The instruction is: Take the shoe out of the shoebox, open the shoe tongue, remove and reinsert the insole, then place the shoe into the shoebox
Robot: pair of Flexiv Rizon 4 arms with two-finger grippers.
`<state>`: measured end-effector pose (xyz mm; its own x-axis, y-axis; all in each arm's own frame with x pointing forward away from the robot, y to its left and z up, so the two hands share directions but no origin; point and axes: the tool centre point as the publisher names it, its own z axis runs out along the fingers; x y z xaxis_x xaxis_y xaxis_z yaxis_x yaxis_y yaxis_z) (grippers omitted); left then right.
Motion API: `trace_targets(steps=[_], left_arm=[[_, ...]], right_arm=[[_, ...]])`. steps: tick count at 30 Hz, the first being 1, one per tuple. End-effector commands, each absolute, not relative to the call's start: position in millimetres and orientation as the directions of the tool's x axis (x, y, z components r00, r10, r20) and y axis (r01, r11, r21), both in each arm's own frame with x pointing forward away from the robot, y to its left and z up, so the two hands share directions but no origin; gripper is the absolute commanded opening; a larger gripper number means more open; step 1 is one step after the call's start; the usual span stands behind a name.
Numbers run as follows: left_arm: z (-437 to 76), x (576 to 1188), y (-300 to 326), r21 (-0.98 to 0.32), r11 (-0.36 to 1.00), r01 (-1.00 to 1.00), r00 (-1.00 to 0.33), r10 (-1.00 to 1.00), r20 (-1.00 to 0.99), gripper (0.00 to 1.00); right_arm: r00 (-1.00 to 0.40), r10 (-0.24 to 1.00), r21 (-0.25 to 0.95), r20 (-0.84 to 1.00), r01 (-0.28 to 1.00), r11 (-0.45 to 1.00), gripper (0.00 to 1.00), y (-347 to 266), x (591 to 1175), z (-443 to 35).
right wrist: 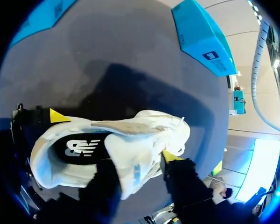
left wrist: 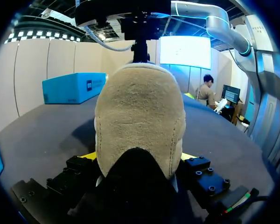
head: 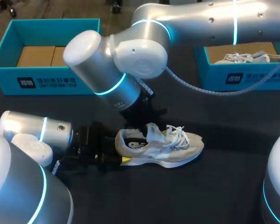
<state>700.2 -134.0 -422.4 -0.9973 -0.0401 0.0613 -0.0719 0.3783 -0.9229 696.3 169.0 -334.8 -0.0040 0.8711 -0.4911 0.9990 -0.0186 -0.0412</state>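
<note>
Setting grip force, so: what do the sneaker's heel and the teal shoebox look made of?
On the sneaker, the heel looks like beige suede or a suede-like fabric: matte, fine nap, stitched seams. The teal shoebox is likely cardboard: smooth printed outside, bare brown inside.

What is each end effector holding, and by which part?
The left end effector clamps the sneaker by its heel; the right end effector appears to pinch its raised tongue.
</note>
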Motion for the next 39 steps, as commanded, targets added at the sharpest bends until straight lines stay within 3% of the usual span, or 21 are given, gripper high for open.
trace_targets(steps=[1, 12, 33, 35, 39], left_arm=[[-423.8, 698.8, -133.0, -0.922, 0.380, -0.073, -0.997, -0.043, 0.061, 0.00], [-423.8, 698.8, -133.0, -0.922, 0.380, -0.073, -0.997, -0.043, 0.061, 0.00], [-423.8, 698.8, -133.0, -0.922, 0.380, -0.073, -0.997, -0.043, 0.061, 0.00], [-423.8, 698.8, -133.0, -0.922, 0.380, -0.073, -0.997, -0.043, 0.061, 0.00], [-423.8, 698.8, -133.0, -0.922, 0.380, -0.073, -0.997, -0.043, 0.061, 0.00]], right_arm=[[0.168, 0.858, 0.057, -0.486, 0.985, -0.160, 0.01, 165.1, 687.7, -329.7], [0.154, 0.910, 0.078, -0.384, 0.988, -0.134, 0.00, 132.0, 688.7, -322.8], [0.103, 0.930, 0.089, -0.352, 0.993, -0.076, 0.00, 79.9, 694.7, -332.7], [0.105, 0.934, 0.093, -0.343, 0.993, -0.078, 0.15, 77.5, 694.5, -338.5], [0.106, 0.936, 0.094, -0.336, 0.992, -0.079, 0.16, 73.1, 694.6, -347.8]])
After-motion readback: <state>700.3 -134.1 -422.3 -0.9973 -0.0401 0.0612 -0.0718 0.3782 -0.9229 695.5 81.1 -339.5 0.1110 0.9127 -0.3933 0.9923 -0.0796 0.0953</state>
